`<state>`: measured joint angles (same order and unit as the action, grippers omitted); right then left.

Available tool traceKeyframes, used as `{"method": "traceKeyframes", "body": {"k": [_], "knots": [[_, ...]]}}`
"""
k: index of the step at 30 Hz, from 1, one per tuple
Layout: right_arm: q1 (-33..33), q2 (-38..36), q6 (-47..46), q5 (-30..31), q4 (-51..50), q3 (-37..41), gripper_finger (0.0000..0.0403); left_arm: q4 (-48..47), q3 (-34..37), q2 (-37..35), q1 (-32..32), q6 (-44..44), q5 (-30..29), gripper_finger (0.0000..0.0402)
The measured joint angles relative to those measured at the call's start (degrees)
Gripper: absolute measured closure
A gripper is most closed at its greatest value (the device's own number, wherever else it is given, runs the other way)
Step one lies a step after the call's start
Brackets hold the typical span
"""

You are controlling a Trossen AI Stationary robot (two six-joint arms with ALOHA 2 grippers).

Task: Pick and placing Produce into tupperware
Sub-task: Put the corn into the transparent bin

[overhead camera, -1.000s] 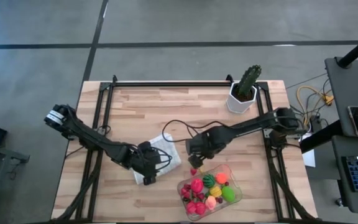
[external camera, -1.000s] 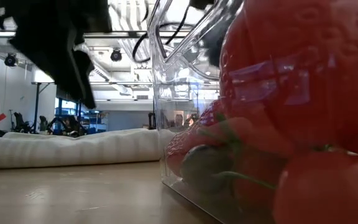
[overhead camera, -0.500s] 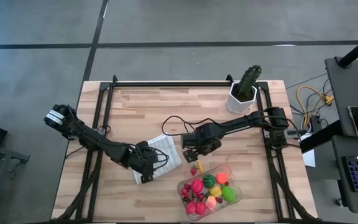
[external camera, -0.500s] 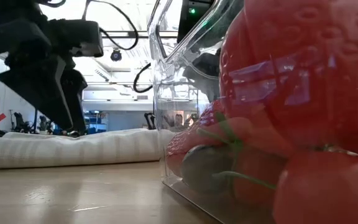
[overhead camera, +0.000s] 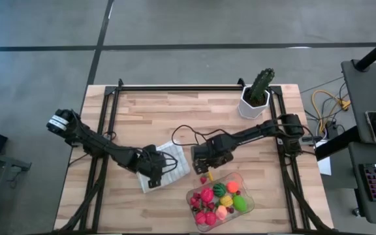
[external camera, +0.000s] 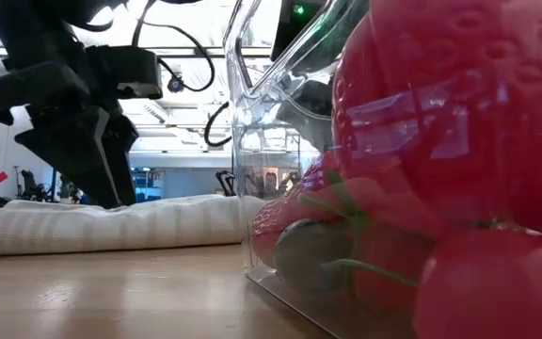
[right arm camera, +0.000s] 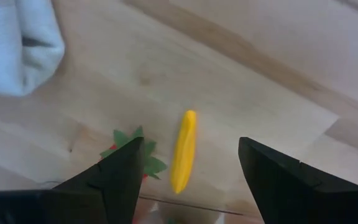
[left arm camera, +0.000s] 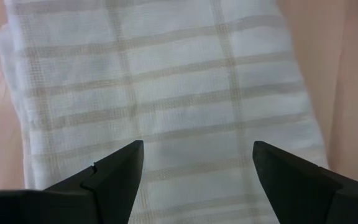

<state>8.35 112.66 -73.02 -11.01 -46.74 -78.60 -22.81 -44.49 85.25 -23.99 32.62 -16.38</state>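
Yellow against the pale wood, a small banana-shaped piece (right arm camera: pixel 183 151) lies on the desk (overhead camera: pixel 149 117) straight ahead of your right pincer (right arm camera: pixel 188 180), and it falls in the wide gap between the two spread fingers, which hold nothing. Its long axis runs roughly in line with the pincer's reach, one tip towards the fingers and the other away. Just beside it you see green leaves with a sliver of red (right arm camera: pixel 135 155), but the near finger cuts off most of that piece, so you cannot tell what fruit it is. From above, the banana shows just below the right pincer (overhead camera: pixel 203 163), beside a red piece by the tupperware's rim.

The tupperware (overhead camera: pixel 245 183) sits at the desk's front edge, right of centre, with its long side running diagonally. It holds the produce (overhead camera: pixel 217 199): red, pink, green, yellow and orange pieces heaped together, with single shapes hard to separate. In the level view its clear wall (external camera: pixel 252 169) fills about the right half of the frame, with a big strawberry (external camera: pixel 459 113) behind it and the room still in view on the left.

Your left pincer (left arm camera: pixel 194 174) hangs over the white checked folded cloth (left arm camera: pixel 166 93), fingers well apart and empty. From above, the cloth (overhead camera: pixel 172 156) is partly covered by that arm. A cactus in a white pot (overhead camera: pixel 256 94) stands near the back right corner.
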Motion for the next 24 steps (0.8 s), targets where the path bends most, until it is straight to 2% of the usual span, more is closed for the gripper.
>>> {"method": "traceKeyframes", "body": {"k": [11, 24], "knots": [[1.62, 0.32, -6.33, 0.77, 5.14, 3.65, 0.0152, 0.00, 0.00, 0.00, 1.01, -0.11, 1.11, 0.0116], [4.12, 0.85, -9.54, 0.56, 6.12, 3.44, 0.0159, -0.09, 0.00, 0.00, 1.16, -0.25, 2.36, 0.0116]]}}
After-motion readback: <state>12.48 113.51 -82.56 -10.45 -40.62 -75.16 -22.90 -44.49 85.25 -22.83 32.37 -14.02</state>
